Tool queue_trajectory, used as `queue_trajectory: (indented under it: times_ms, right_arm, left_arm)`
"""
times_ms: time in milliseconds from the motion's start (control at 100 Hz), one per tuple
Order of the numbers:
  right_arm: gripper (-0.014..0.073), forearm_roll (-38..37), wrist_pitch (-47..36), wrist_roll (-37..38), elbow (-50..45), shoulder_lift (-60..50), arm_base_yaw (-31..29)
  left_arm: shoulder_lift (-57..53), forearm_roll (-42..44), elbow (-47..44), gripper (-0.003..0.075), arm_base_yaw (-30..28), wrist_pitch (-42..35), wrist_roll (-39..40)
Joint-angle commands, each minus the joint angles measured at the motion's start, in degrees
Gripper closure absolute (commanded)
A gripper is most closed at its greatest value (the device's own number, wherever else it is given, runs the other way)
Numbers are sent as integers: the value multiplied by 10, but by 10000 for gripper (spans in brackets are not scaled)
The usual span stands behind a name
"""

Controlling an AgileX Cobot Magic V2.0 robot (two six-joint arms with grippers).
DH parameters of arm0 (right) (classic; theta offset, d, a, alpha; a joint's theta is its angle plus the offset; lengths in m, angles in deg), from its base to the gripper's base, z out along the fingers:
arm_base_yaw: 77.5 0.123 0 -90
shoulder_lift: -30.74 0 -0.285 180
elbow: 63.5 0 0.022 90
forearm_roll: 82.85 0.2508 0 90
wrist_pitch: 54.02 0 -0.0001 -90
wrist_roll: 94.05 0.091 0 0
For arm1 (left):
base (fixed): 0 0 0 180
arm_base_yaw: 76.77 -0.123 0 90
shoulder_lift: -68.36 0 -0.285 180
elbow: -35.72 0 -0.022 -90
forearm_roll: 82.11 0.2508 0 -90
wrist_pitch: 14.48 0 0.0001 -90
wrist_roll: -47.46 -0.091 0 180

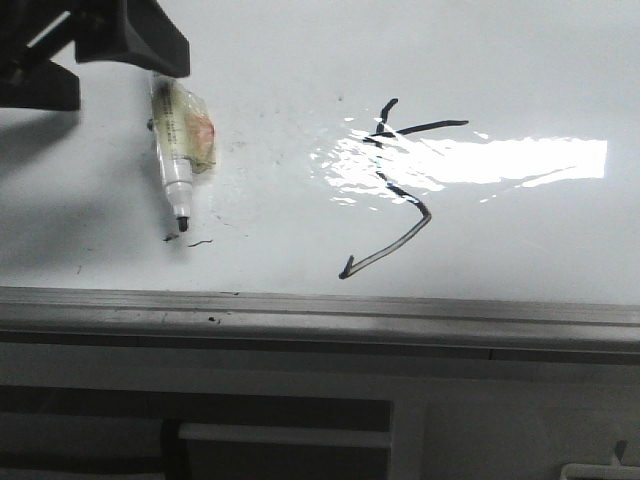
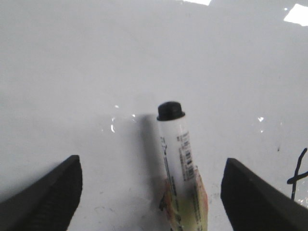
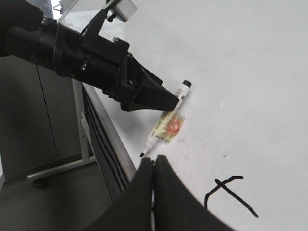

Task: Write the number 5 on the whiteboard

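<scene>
The number 5 [image 1: 395, 190] stands drawn in crude black strokes on the whiteboard [image 1: 520, 60], partly under the glare. The marker [image 1: 175, 160] lies flat on the board to its left, uncapped, with the left gripper [image 2: 151, 192] spread wide above it, gripping nothing. The right gripper [image 3: 153, 173] is pinched closed and empty. The risk I see is the bare tip: any nudge from those fingers could roll it and streak stray ink.

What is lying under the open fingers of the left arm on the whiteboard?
A marker lies flat on the whiteboard between the open left gripper's fingers, untouched, with yellowish tape around its barrel. Its writing tip is out of the left wrist view.
</scene>
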Motion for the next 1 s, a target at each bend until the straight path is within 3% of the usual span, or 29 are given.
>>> queue_trajectory:
  times_ms: [0, 110, 320, 500, 730, 990]
  right_arm:
    - [656, 13, -39, 0, 14, -16, -5]
    - [655, 0, -36, 0, 13, -40, -5]
    - [652, -62, -34, 0, -51, -148, -6]
    - [645, -80, -52, 0, -177, -283, -29]
    - [645, -80, -57, 0, -247, -393, -33]
    - [646, -80, -57, 0, -249, -404, -33]
  left_arm:
    - [-33, 13, 15, 174, 0, -29, 0]
    - [-71, 13, 10, 235, 0, -35, -33]
    - [-209, 13, -51, 517, 0, -25, -137]
    - [-331, 13, -134, 742, 0, 51, -138]
    - [-395, 13, -194, 741, 0, 120, -138]
    - [-396, 13, -209, 741, 0, 137, -138]
